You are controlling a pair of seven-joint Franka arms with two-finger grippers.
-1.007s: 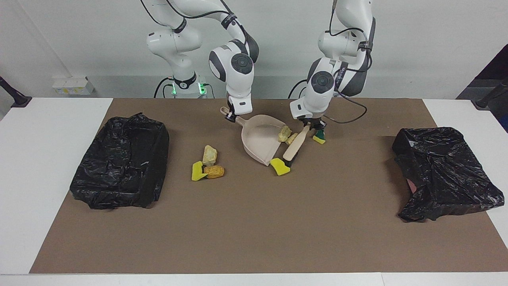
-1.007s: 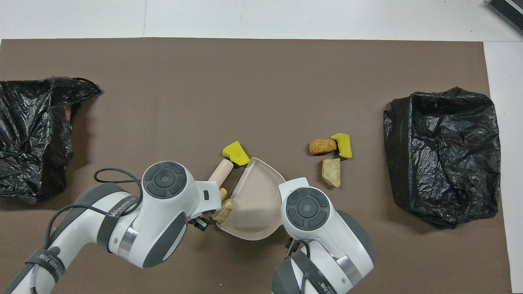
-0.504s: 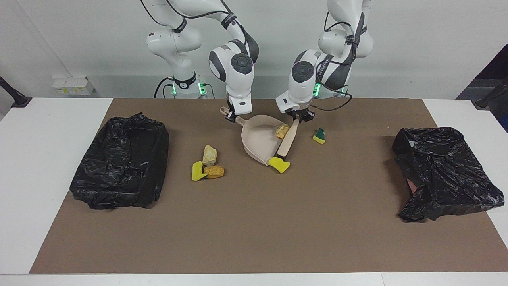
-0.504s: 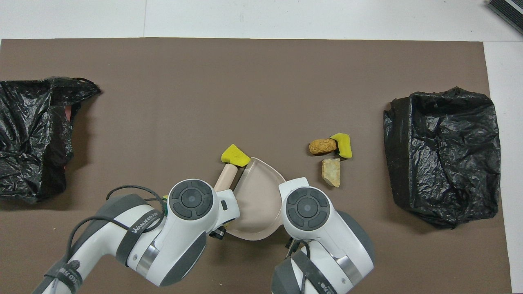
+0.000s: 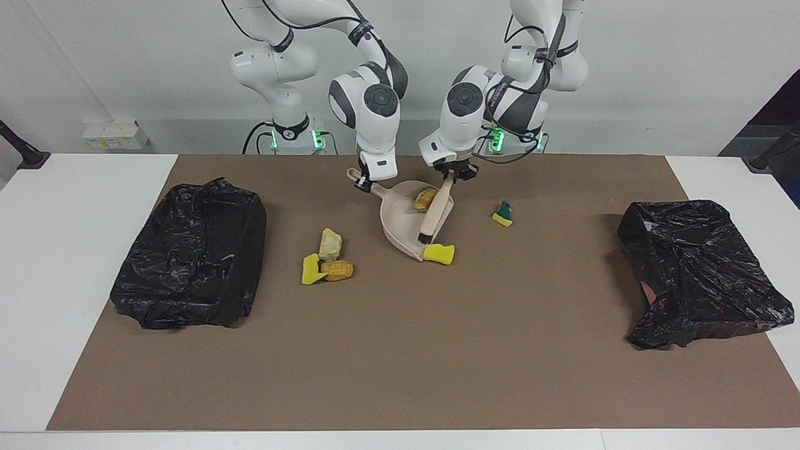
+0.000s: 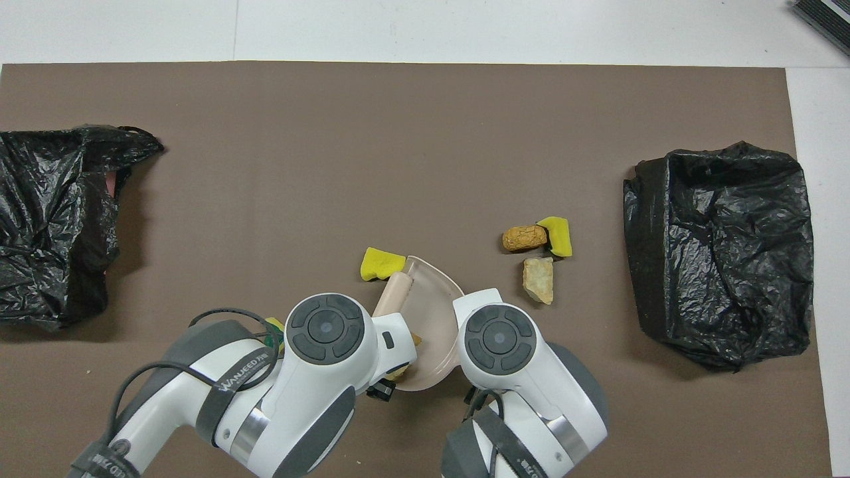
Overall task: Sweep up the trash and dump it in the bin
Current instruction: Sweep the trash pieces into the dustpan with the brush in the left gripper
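My right gripper (image 5: 364, 183) is shut on the handle of the beige dustpan (image 5: 403, 220), which rests on the brown mat. My left gripper (image 5: 451, 176) is shut on the handle of the brush (image 5: 435, 209), which lies slanted across the pan's open side. A pale foam chunk (image 5: 425, 199) sits inside the pan. A yellow sponge wedge (image 5: 439, 253) lies just outside the pan's lip. A green-and-yellow sponge bit (image 5: 502, 214) lies on the mat toward the left arm's end. Three more scraps (image 5: 329, 257) cluster toward the right arm's end. In the overhead view both wrists cover the grippers.
Two bins lined with black bags stand on the mat, one (image 5: 190, 256) at the right arm's end and one (image 5: 700, 269) at the left arm's end. From overhead the scrap cluster (image 6: 538, 252) lies between the dustpan (image 6: 435, 302) and a bin (image 6: 720, 252).
My left gripper has swung the brush toward the right arm's end, pushing the pale chunk deeper into the pan and nudging the yellow wedge along the lip. The green-and-yellow bit stayed put.
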